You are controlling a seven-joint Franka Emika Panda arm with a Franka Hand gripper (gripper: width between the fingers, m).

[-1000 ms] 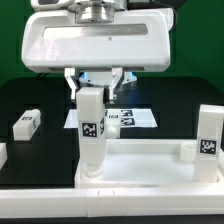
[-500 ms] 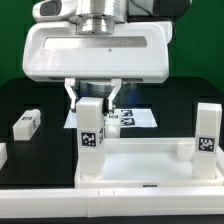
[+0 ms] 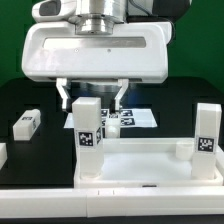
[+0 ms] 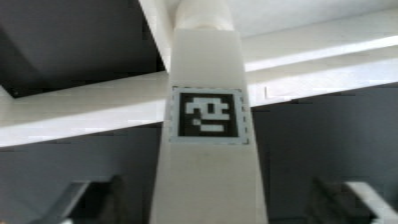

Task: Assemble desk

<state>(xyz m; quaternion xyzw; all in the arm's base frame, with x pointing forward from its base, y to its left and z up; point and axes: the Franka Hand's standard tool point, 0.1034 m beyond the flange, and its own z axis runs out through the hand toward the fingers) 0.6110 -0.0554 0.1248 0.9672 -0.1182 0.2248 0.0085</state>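
The two-finger gripper (image 3: 93, 102) has a wide, glossy white plastic housing (image 3: 95, 52), a rounded rectangle with a raised border around its front face. At the housing's twelve o'clock sits a ribbed grey metal wrist cylinder (image 3: 98, 12), flanked by black parts. From its six o'clock edge hang two slim pale fingers (image 3: 65, 95).

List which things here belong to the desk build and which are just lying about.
Desk job: desk panel; upright leg standing on it, inside the open gripper; second upright leg at the exterior view's right; loose leg lying flat.
Not desk parts: marker board; black table.
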